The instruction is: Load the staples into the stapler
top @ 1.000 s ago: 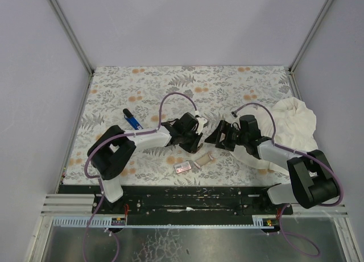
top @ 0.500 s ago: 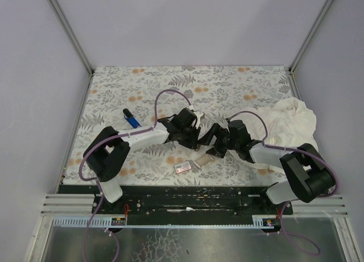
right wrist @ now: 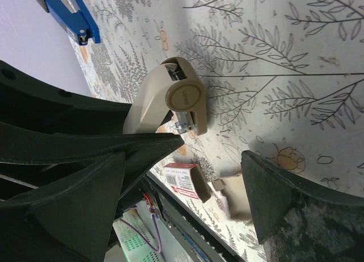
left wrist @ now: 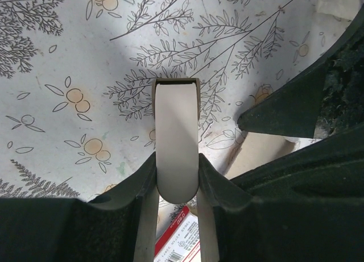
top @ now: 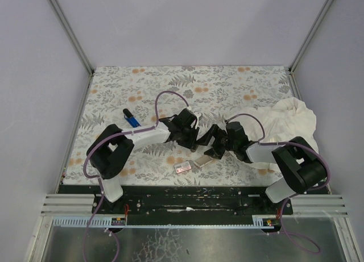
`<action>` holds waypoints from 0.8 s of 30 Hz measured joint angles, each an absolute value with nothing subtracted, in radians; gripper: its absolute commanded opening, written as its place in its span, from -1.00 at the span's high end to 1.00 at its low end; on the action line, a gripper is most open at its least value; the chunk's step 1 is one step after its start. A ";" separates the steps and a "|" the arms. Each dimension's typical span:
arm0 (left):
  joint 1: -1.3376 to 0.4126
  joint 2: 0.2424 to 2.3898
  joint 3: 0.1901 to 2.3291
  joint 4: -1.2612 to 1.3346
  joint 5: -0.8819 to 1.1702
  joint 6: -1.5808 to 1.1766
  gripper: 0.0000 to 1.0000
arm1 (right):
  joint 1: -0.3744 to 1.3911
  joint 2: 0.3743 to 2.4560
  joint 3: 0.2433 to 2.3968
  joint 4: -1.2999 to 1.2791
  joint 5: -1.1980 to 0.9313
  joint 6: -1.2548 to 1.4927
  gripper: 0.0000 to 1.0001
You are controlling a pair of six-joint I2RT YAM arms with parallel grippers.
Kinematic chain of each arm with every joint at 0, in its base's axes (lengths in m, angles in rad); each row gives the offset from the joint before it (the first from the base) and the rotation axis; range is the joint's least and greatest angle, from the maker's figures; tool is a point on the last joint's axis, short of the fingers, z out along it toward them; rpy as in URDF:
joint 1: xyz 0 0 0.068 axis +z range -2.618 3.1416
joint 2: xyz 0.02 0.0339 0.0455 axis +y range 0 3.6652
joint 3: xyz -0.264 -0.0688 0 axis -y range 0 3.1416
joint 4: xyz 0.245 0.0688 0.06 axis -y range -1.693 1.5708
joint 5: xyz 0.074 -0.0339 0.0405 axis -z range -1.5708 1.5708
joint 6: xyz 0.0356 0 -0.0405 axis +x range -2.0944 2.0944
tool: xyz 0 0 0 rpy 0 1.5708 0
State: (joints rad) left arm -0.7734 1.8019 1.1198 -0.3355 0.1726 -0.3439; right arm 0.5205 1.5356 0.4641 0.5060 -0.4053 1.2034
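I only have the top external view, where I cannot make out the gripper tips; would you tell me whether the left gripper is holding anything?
Observer: Yes. The left wrist view shows the left gripper shut on a slim beige tool, which sticks out past its fingers.
Operator: Thank you. Is the right gripper gripping it too?
Observer: No. The right wrist view shows the right gripper open, with the tool ahead of it and not touched by it.
Operator: Which end of the tool faces the right gripper?
Observer: The end with a round pad and a small metal part beside it.
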 measured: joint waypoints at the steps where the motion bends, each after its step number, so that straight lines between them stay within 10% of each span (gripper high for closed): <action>1: -0.773 1.808 1.120 -0.335 0.173 -0.344 0.74 | 0.521 1.541 0.460 0.514 -0.403 1.207 -0.77; 9: -0.775 1.819 1.130 -0.336 0.143 -0.344 0.24 | 0.524 1.559 0.459 0.548 -0.394 1.222 -0.76; 24: -0.768 1.821 1.130 -0.361 0.062 -0.318 0.20 | 0.522 1.666 0.478 0.684 -0.455 1.282 -0.72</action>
